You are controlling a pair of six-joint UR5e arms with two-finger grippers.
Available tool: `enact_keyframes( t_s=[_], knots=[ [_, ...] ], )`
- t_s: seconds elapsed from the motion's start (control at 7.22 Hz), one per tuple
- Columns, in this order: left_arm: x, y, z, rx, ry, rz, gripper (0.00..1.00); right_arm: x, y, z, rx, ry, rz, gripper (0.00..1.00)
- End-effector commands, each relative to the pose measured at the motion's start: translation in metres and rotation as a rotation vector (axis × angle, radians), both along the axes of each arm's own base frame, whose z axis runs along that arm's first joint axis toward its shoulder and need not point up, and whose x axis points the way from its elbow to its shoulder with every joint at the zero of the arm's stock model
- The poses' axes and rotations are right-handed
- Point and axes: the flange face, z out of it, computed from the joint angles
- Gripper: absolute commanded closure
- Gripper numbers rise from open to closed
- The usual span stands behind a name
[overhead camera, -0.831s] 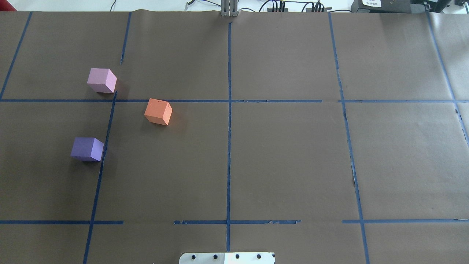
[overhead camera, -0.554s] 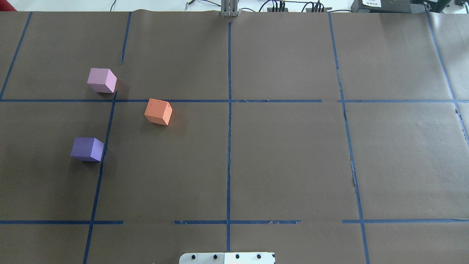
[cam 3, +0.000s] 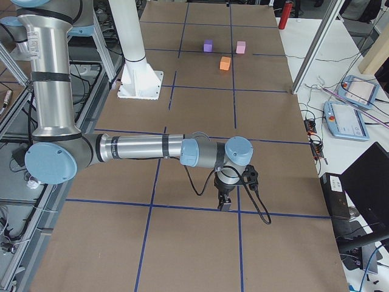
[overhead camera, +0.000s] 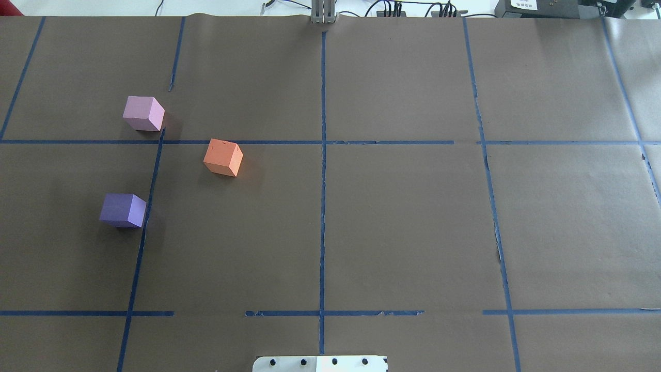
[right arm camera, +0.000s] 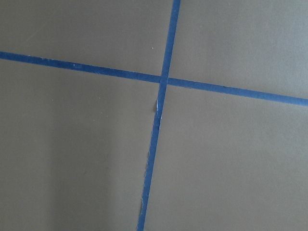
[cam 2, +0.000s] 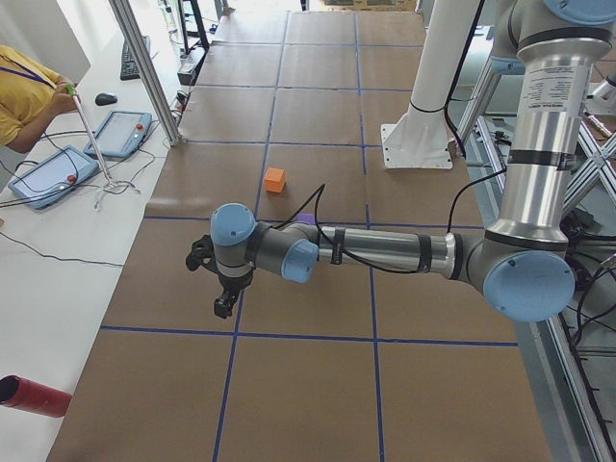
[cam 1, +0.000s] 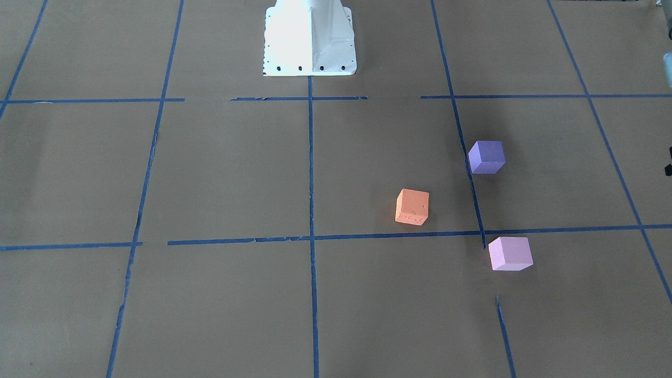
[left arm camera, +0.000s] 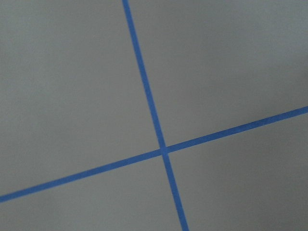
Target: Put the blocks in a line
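Left arm (cam 2: pixel 385 252): its upper section stands upright at the robot's side. From the elbow the forearm reaches out level and low over the bench (overhead camera: pixel 413 217), and the wrist is bent downward.
Left end effector (cam 2: pixel 221 310): black, hanging tip-down well above the paper near a tape crossing. From where I stand I cannot tell whether its fingers are apart or together.
Right arm (cam 3: pixel 140 148): much the same pose, with an upright column, a long level forearm and a turned-down wrist with a cable looping off it.
Right end effector (cam 3: pixel 224 207): pointing down over another tape crossing. I cannot tell its state either.
Orange block (overhead camera: pixel 223 157): a matte foam cube with crisp edges and faint dark marks on one face, sitting flat and turned a little against the grid.
Pale pink-lilac block (overhead camera: pixel 143 113): the same size and foam, at about 10 o'clock from the orange one and apart from it.
Violet-blue block (overhead camera: pixel 123 210): the same again, at about 8 o'clock from the orange one, just beside a tape line.
Layout: the three make a loose triangle, none of them touching, and well apart from both end effectors.
Bench surface: dull brown paper, smooth, marked into squares by blue tape (overhead camera: pixel 323 206) that is frayed in places.
Robot base (cam 1: pixel 308 39): a white painted pedestal with a bolted flange.
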Motion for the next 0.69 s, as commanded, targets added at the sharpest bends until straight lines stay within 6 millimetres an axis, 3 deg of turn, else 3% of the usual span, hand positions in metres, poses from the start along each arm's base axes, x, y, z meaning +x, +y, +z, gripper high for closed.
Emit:
enact_keyframes(
  t_s=[0.0,0.14,0.28,0.42,0.55],
  knots=[
    [0.13,-0.016,-0.108,-0.15,0.137,-0.077,0.0,0.0,0.0,0.0,0.0,0.0,0.0,0.0],
    [0.197,-0.025,-0.168,-0.223,0.207,-0.083,0.0,0.0,0.0,0.0,0.0,0.0,0.0,0.0],
    [0.272,-0.012,-0.212,-0.277,0.237,-0.048,0.0,0.001,0.0,0.0,0.0,0.0,0.002,0.0],
    [0.317,-0.004,-0.243,-0.276,0.245,-0.034,0.0,0.0,0.0,0.0,0.001,0.0,-0.001,0.0],
    [0.335,-0.02,-0.271,-0.257,0.209,-0.085,0.0,0.001,0.0,0.0,0.0,0.0,0.002,0.0]
  ],
)
